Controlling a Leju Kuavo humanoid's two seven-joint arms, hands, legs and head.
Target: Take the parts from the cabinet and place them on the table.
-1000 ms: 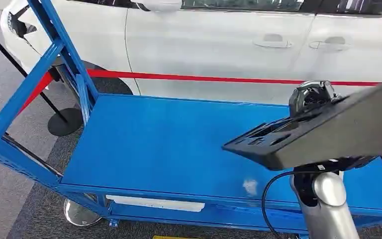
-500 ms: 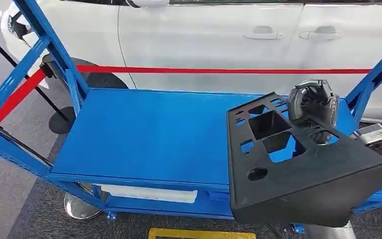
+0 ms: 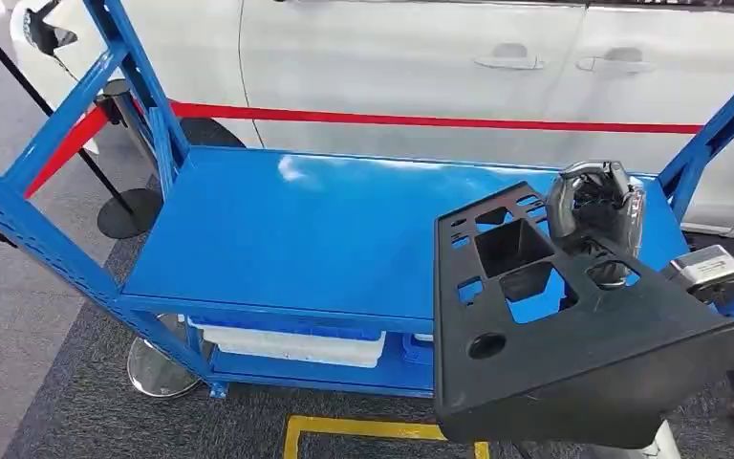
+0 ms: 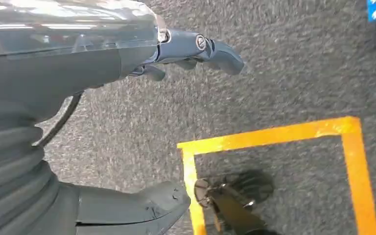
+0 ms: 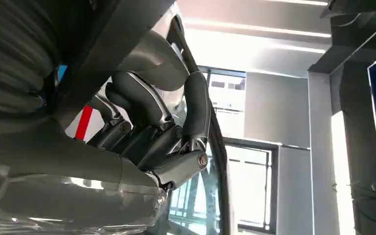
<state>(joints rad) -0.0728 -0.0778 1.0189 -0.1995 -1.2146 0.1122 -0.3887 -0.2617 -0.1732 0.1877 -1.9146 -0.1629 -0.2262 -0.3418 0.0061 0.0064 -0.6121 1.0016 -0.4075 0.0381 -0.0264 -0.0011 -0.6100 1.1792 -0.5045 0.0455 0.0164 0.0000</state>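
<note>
The black panel [image 3: 573, 354] has swung flat, clamped in the right hand [image 3: 594, 206] above the blue table [image 3: 325, 229], not yet placed; left hand [image 4: 127, 122] hangs open.

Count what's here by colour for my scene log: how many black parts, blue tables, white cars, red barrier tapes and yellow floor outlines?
Black part, held by the right hand: 1
Blue table: 1
White car: 1
Red barrier tape: 1
Yellow floor outline: 1
Total: 5
</note>
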